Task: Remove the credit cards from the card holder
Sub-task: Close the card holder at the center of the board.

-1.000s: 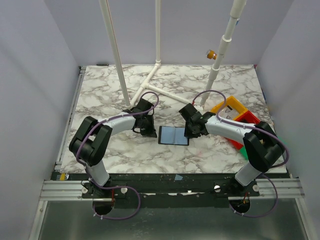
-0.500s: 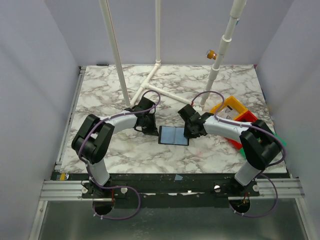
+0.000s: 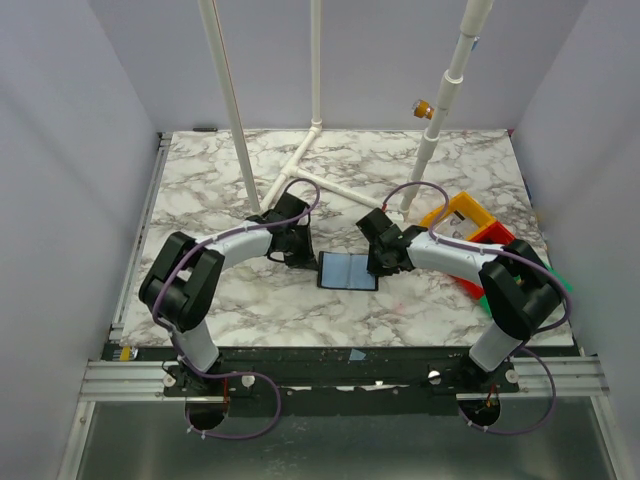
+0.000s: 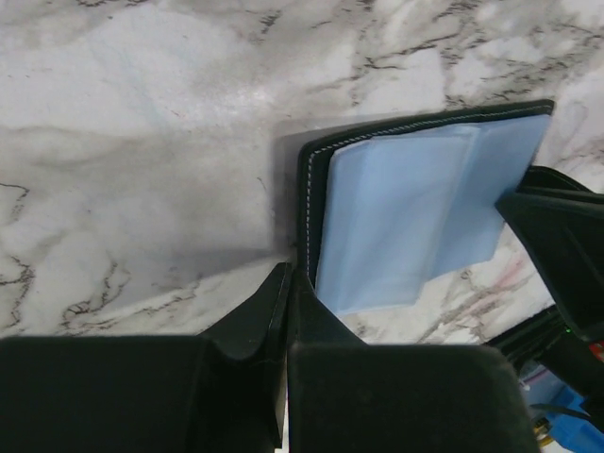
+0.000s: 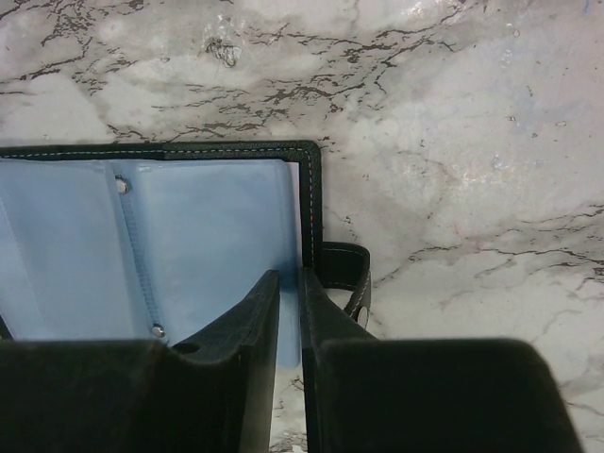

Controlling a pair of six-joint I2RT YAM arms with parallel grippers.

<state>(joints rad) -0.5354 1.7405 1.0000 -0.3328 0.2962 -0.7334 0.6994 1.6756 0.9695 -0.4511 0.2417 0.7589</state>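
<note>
The card holder point(image 3: 347, 271) lies open and flat mid-table, black-rimmed with pale blue sleeves inside point(image 4: 415, 208) point(image 5: 189, 236). The credit cards are hidden; I cannot tell any apart from the blue sleeves. My left gripper point(image 3: 304, 258) point(image 4: 288, 276) is shut, its tips at the holder's left edge around the middle. My right gripper point(image 3: 384, 264) point(image 5: 291, 278) straddles the holder's right edge with its jaws nearly together, blue sleeve and black rim in the narrow gap. A small black strap tab point(image 5: 355, 279) sticks out just beside the right finger.
Yellow point(image 3: 460, 212), red point(image 3: 497, 237) and green point(image 3: 487, 300) bins sit at the right, behind my right arm. A white pipe frame point(image 3: 300, 165) lies on the marble table point(image 3: 200, 190) at the back, with upright posts point(image 3: 440, 110) rising from it.
The right jaws have narrowed onto the holder's right edge. My left arm has shifted slightly by the left edge. The holder itself has not moved.
</note>
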